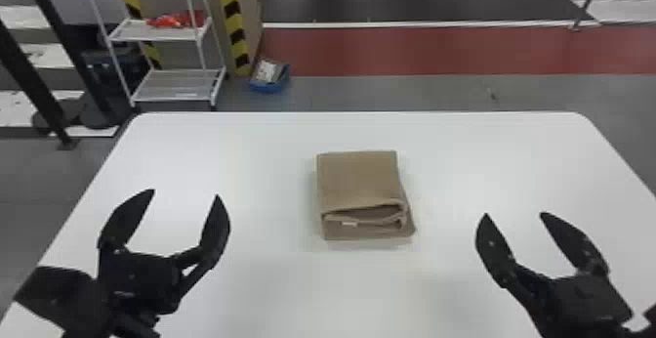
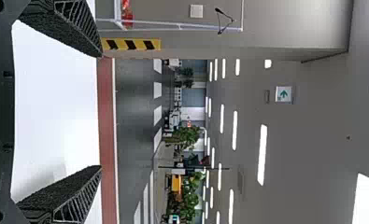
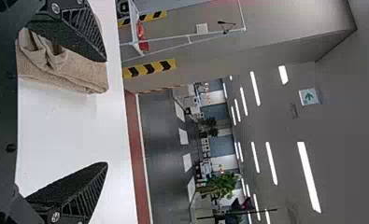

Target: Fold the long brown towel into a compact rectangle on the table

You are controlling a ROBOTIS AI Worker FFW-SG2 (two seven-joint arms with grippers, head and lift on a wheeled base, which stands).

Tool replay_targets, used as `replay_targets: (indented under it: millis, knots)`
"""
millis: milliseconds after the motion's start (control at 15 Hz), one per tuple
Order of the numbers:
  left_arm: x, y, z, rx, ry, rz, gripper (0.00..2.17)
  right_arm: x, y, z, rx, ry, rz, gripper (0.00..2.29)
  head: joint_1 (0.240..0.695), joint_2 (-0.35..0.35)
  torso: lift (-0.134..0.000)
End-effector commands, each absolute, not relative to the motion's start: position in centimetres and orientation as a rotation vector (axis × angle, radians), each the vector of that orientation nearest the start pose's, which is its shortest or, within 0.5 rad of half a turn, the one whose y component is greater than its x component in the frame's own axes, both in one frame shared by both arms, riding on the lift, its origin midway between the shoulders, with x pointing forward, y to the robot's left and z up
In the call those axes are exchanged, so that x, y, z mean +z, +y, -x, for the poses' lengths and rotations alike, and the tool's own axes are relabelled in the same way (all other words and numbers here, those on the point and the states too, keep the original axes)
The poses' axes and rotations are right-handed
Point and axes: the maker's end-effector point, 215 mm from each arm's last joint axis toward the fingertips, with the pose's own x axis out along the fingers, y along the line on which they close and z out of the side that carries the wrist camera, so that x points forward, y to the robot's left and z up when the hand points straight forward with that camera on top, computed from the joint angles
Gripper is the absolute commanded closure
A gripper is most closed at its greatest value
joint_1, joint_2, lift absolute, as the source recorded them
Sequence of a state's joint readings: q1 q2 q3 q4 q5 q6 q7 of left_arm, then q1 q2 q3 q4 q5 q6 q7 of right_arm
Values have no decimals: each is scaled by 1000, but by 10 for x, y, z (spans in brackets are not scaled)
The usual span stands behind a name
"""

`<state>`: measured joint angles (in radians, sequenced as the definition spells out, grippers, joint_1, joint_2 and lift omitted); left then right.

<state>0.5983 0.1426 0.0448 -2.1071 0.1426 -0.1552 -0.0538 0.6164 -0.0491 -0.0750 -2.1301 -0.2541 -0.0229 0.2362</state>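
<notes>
"Where's the towel (image 1: 358, 178)?"

"Folded on the tabletop (image 1: 244, 141), about midway between the side edges. The left gripper (image 1: 185, 193) and right gripper (image 1: 514, 214) are spread, empty, apart from it."

"Any containers?"

"Beyond the far edge, a blue bin (image 1: 268, 87) on the floor (image 1: 341, 93) holds something white and grey (image 1: 266, 71)."

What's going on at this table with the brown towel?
Nobody is holding the towel right now. It lies folded into a compact, roughly rectangular bundle on the white table. The robot's left end effector and right end effector are both open and empty, one on each side of it. The folding looks finished, or nearly so.
</notes>
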Motion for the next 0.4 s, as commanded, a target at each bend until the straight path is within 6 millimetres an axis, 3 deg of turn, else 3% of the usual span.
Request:
replay_targets:
  millis: [0, 333]
  knots:
    - [-295, 248, -418, -87, -98, -2, 29, -324, -222, -412, 192, 12, -172, 97, 695, 36, -125]
    - [-297, 244, -422, -91, -91, 3, 29, -322, -223, -413, 190, 10, -161, 97, 695, 37, -125]
